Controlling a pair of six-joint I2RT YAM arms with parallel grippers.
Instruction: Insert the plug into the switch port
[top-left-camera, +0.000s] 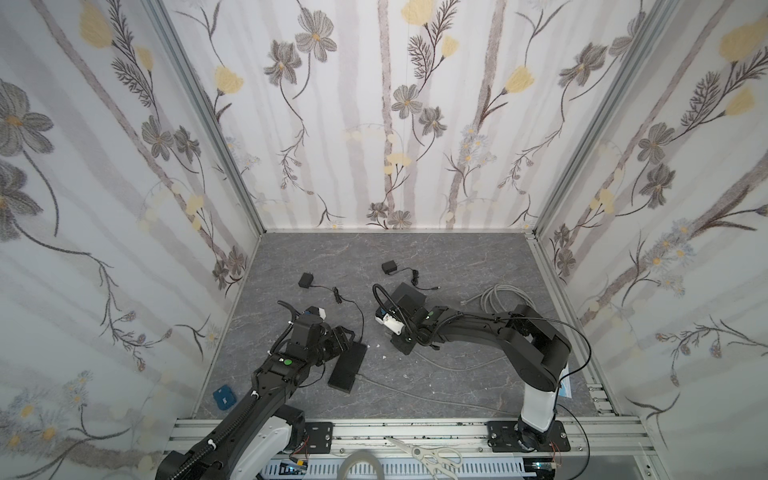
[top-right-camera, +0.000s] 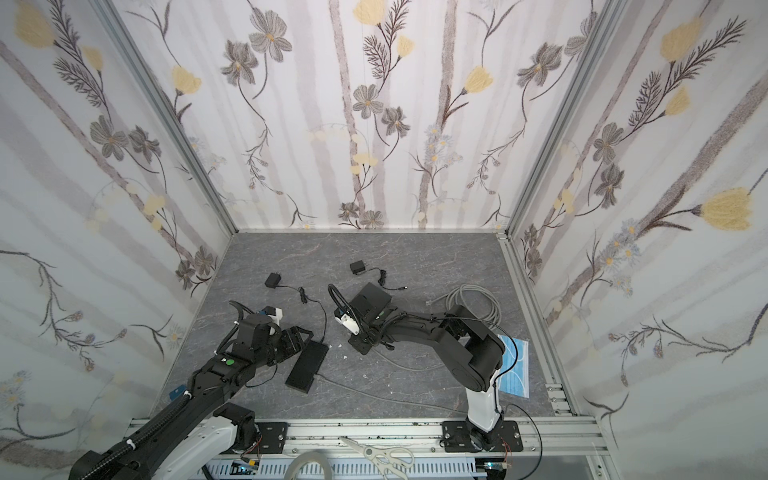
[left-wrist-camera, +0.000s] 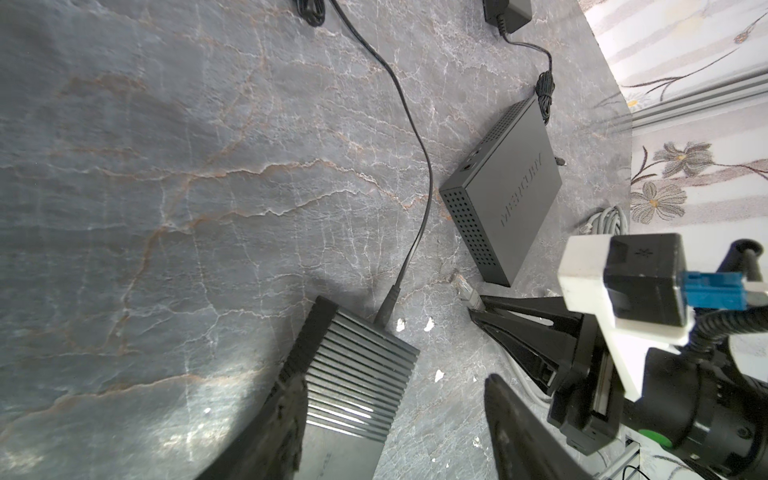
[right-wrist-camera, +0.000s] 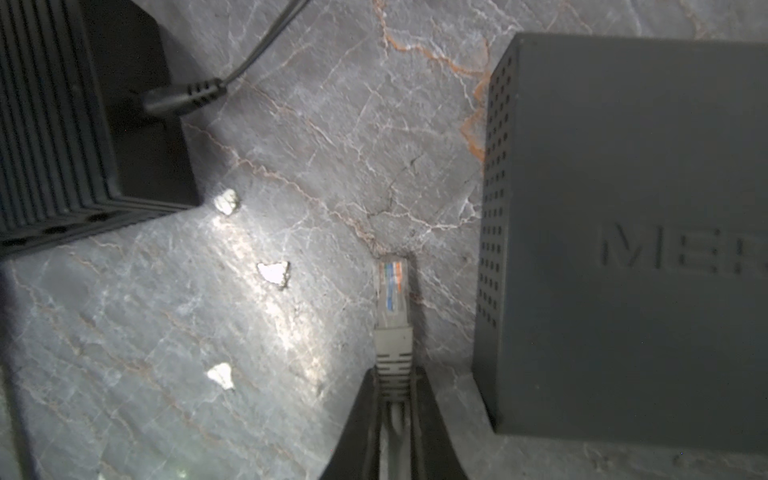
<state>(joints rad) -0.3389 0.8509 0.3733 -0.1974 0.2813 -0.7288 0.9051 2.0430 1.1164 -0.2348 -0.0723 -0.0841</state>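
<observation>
Centrally, right gripper (right-wrist-camera: 395, 376) pinches plug (right-wrist-camera: 392, 286) by its boot, tip free; left gripper (left-wrist-camera: 392, 380), spread, straddles near-left switch (left-wrist-camera: 357, 365), seemingly bracing.

Grey plug (right-wrist-camera: 392, 299), dark grey switch (right-wrist-camera: 623, 166)

Plug (right-wrist-camera: 392, 291) on table (top-left-camera: 415, 257), between switch (top-left-camera: 348, 365) at front left and box (top-left-camera: 410, 296) behind; cable coil (top-left-camera: 505, 297) right of box

We see the right gripper (right-wrist-camera: 394, 376) clamped on the plug (right-wrist-camera: 392, 291) just beside the grey switch (right-wrist-camera: 623, 208), a ribbed box (right-wrist-camera: 62, 145) well apart.
</observation>
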